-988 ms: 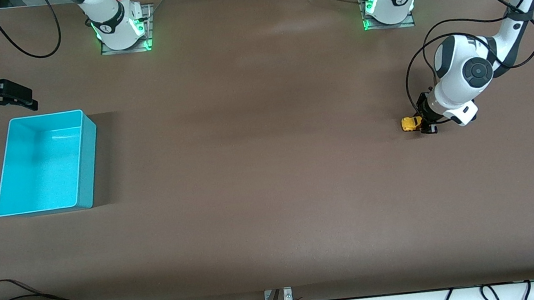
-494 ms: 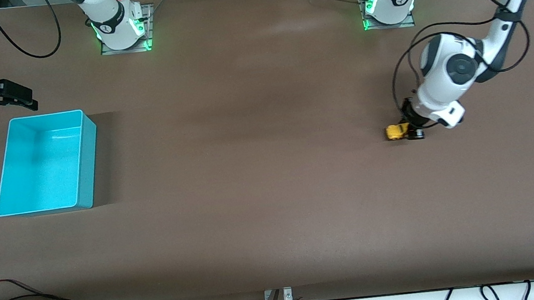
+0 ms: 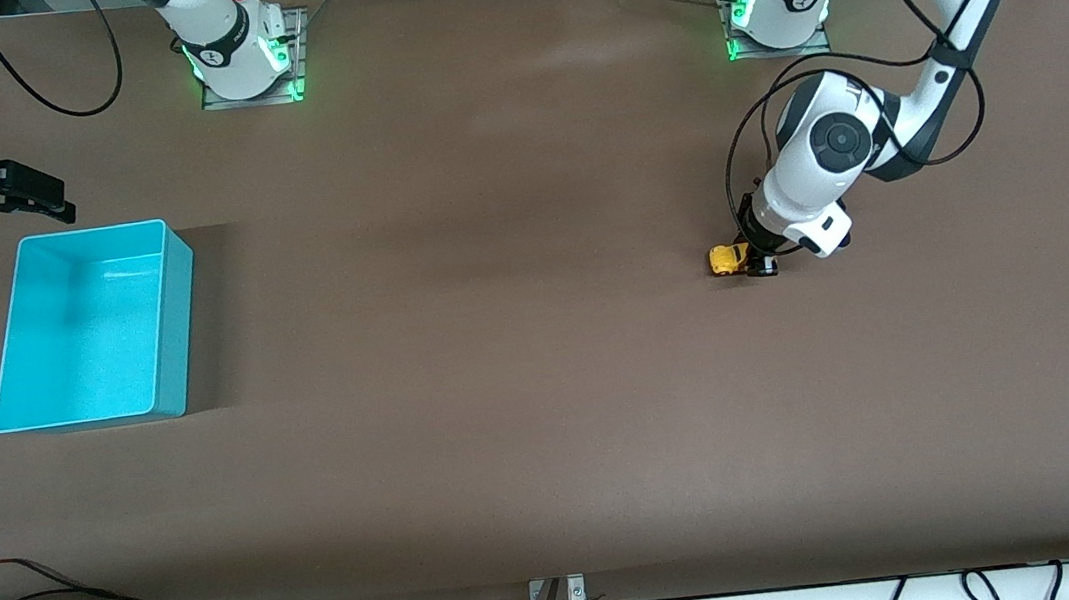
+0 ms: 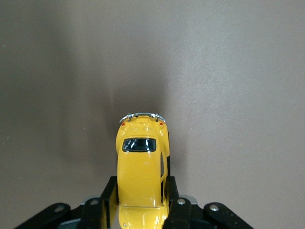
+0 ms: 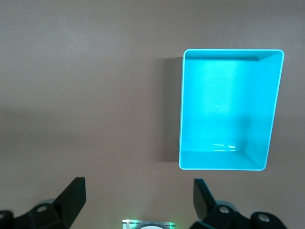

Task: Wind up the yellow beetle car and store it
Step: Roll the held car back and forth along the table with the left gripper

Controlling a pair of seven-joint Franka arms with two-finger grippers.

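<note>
Yellow car (image 4: 141, 176) is clamped by the left gripper (image 4: 141, 210) on the surface (image 3: 505, 394), apparently mid wind-up; release toward the bin (image 3: 185, 320) seems next. The right gripper (image 5: 138, 200) waits, jaws wide.

Lots of bare table (image 3: 499, 344), only two small things in the way.
Low at the table toward the left arm's end: left gripper (image 3: 753, 258), fingers (image 4: 177, 210) tight on the yellow beetle car (image 3: 726, 259), so held part open by it. All around that claw, just bare brown top. Well apart from it, toward the right arm's end: the turquoise bin (image 3: 175, 311), open on top, nothing inside. Up over the table edge near the bin: right gripper (image 5: 138, 198), waiting, fingers wide apart.
</note>
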